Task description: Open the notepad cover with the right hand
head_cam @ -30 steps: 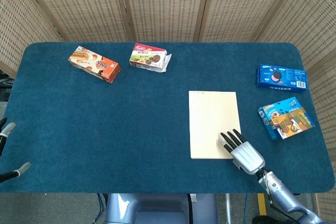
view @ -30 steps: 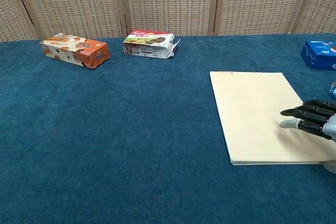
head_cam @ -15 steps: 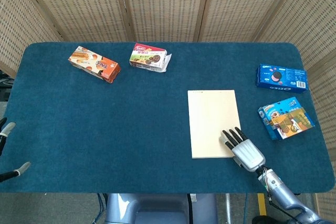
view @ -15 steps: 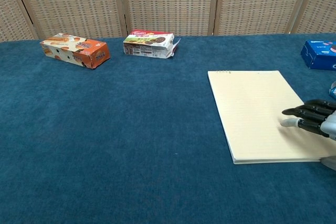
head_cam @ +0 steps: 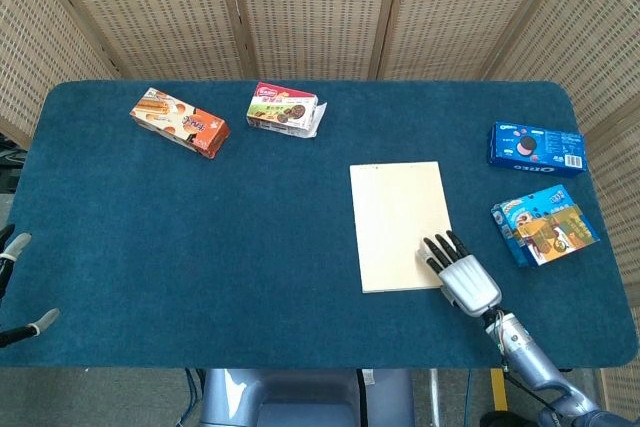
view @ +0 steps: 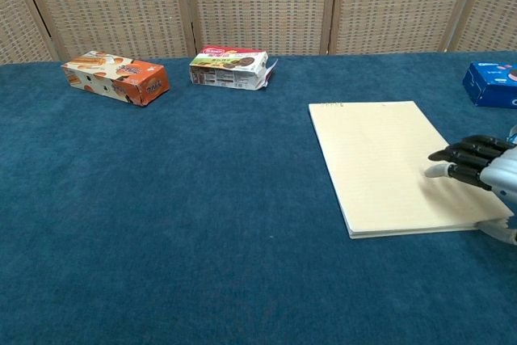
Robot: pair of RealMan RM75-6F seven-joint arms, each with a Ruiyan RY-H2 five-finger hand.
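The notepad [head_cam: 398,224] [view: 388,163] is a pale yellow pad lying flat and closed on the blue table, right of centre. My right hand [head_cam: 459,272] [view: 483,171] lies over its near right corner, dark fingers stretched out flat and pressing on the cover, nothing gripped. Only two grey fingertips of my left hand [head_cam: 20,287] show at the left edge of the head view; whether it holds anything is hidden.
An orange snack box [head_cam: 179,121] and a red-green biscuit box [head_cam: 283,109] lie at the back left. A blue Oreo box [head_cam: 536,145] and a blue-orange box [head_cam: 545,224] sit right of the notepad. A wicker screen [head_cam: 320,7] stands behind the table.
The notepad has slid away from me and to the left, turning slightly, with my right hand's fingers on its near right corner. The cover stays flat.
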